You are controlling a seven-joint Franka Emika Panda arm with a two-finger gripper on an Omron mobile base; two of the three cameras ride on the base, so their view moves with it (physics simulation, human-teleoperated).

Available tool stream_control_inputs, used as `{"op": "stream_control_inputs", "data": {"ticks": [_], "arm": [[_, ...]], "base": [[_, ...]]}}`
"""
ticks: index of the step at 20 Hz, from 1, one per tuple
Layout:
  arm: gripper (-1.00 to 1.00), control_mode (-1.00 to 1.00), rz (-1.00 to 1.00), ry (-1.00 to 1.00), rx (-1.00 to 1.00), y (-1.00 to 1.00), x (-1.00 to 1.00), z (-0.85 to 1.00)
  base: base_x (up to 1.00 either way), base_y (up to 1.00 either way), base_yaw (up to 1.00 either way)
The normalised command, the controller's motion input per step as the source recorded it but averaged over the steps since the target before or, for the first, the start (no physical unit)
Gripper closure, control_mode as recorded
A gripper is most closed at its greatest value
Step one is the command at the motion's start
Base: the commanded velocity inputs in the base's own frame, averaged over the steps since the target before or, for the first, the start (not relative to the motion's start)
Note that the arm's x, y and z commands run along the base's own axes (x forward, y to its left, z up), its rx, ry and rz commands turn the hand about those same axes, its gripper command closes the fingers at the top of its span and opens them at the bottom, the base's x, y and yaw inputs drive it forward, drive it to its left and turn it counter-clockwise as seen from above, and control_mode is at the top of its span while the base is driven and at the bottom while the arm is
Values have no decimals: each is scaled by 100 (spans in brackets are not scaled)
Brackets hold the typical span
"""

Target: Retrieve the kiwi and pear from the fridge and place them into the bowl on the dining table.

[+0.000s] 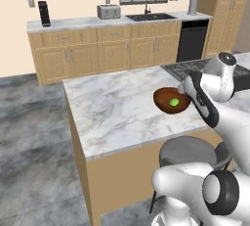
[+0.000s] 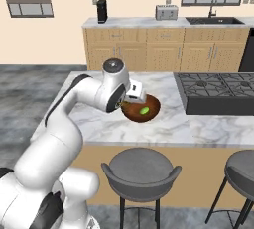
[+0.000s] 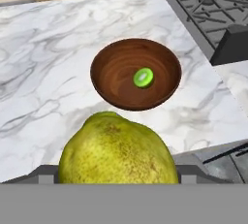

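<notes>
Pear [image 3: 117, 150] sits in the gripper [image 3: 117, 179], yellow-green and speckled, filling the low middle of the hand view between the jaws, which stand wide and clamp its sides. Fingertips themselves are hidden behind the fruit.

Bowl [image 3: 136, 72] is on the table [image 3: 43, 72], marble top, upright, just ahead of the pear in the hand view. Kiwi [image 3: 143, 77] lies inside it, a green slice-like disc slightly off centre on the bowl floor.

Left base view: bowl [image 1: 171, 100] with kiwi [image 1: 174, 102] near the table's [image 1: 112, 107] right side, arm's wrist just beside and above the rim. Right base view: bowl [image 2: 142, 108] right beside the hand [image 2: 135, 93], kiwi [image 2: 144, 110] visible inside. Pear not yet in the bowl.

Cooktop [image 2: 218, 91] is set in the table, right of the bowl, apart from it. Stool [image 2: 141, 171] stands at the near edge below.
</notes>
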Motion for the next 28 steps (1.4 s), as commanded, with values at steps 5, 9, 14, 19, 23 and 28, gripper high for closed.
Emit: {"op": "stream_control_inputs", "data": {"ticks": [5, 9, 14, 19, 23, 28], "arm": [[100, -100, 7, 0, 2, 0, 71, -34], [100, -100, 0, 0, 0, 0, 58, -47], [100, -100, -4, 0, -1, 0, 62, -39], [100, -100, 0, 0, 0, -7, 52, -7], [100, -100, 0, 2, 0, -27, 33, 0], [100, -100, 0, 1, 0, -32, 13, -5]], "base": [[0, 0, 0], [0, 0, 0], [0, 0, 0], [0, 0, 0], [0, 0, 0], [0, 0, 0]]}}
